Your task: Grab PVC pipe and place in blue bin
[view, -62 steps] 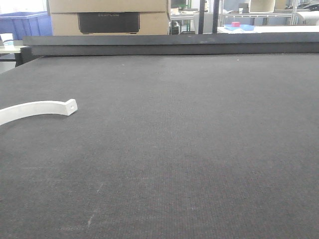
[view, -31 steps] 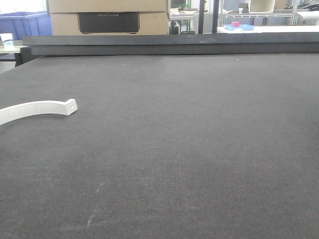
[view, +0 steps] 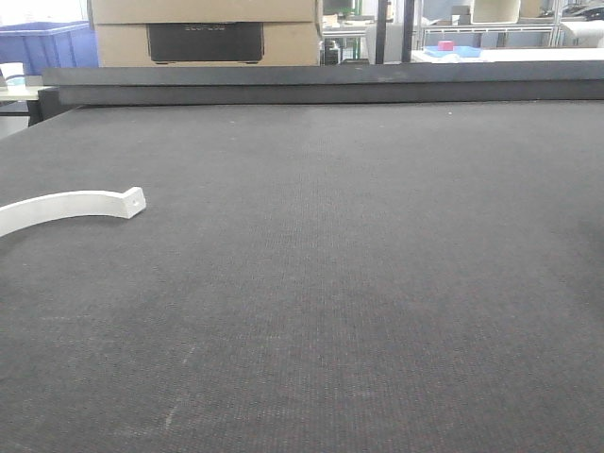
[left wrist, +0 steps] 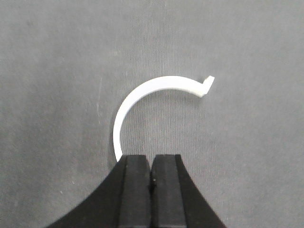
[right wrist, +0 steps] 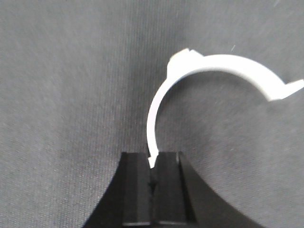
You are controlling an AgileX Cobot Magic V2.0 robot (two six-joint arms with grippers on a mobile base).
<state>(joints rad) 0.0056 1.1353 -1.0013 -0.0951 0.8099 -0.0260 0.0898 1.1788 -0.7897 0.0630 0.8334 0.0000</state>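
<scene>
PVC pipe [view: 66, 204] lies flat at the surface's left edge, my left tool [left wrist: 151, 160] poised over its near end, fingers pressed together on nothing. My right tool [right wrist: 152, 160] is shut on nothing at a second pipe's tip. I'd open the left wide, straddle mid-arc, then close.

Soft even light; right-wrist view blurred

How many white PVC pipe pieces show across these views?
2. One PVC pipe lies on the mat before the shut left gripper; a second pipe lies before the shut right gripper. Others may lie off-frame.
</scene>
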